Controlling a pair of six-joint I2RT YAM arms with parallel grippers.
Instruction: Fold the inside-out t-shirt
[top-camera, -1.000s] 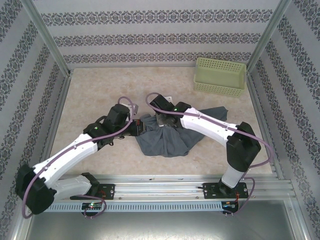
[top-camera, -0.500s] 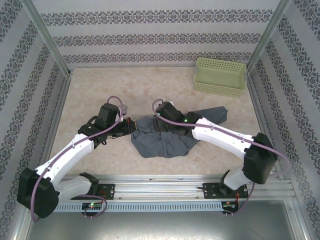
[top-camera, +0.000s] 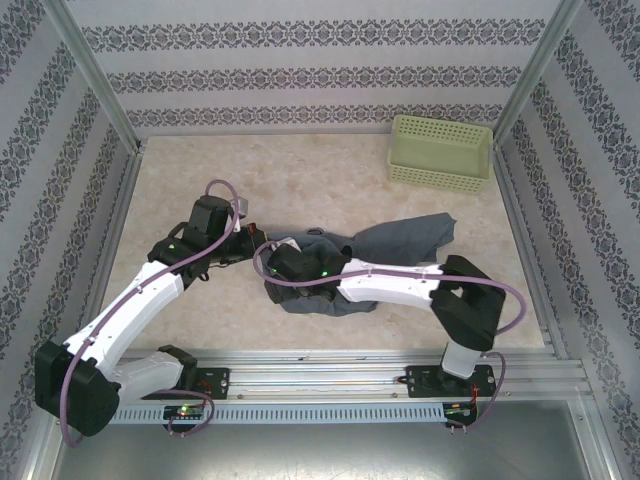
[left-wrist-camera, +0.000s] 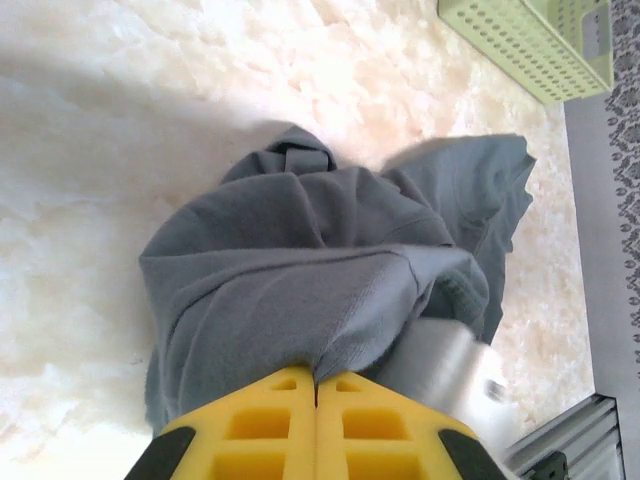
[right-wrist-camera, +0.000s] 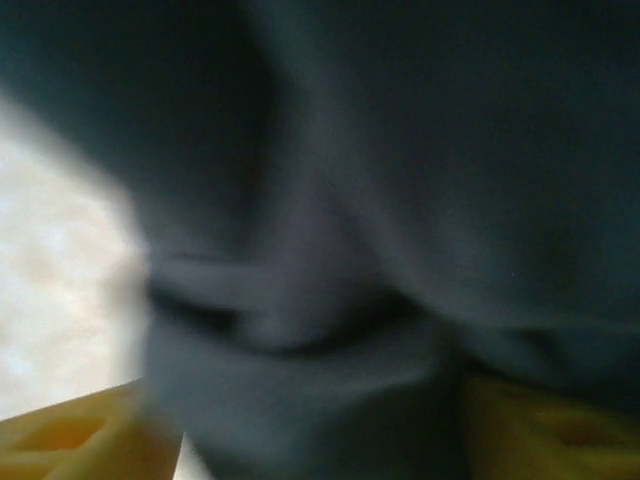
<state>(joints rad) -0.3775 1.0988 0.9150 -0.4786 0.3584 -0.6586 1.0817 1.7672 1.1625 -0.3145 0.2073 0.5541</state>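
t-shirt (top-camera: 405, 238) bunched mid-frame in top view, long axis lower left to upper right, tail pointing at basket (top-camera: 440, 152); left gripper (left-wrist-camera: 316, 388) pressed together, pinching left end; right gripper (right-wrist-camera: 310, 425) spread, cloth between fingers, mid-heap; tail likely right arm's reach

The t-shirt (top-camera: 405, 240) is plain slate blue-grey cotton with no print. It is crumpled into a loose heap just below the centre of the top view, lying on the pale marbled tabletop (top-camera: 200, 170). One flatter part stretches toward the upper right and ends in a corner. In the left wrist view its soft folds bunch across mid-frame, with a small rolled fold at the top. In the right wrist view it is dark, blurred cloth.
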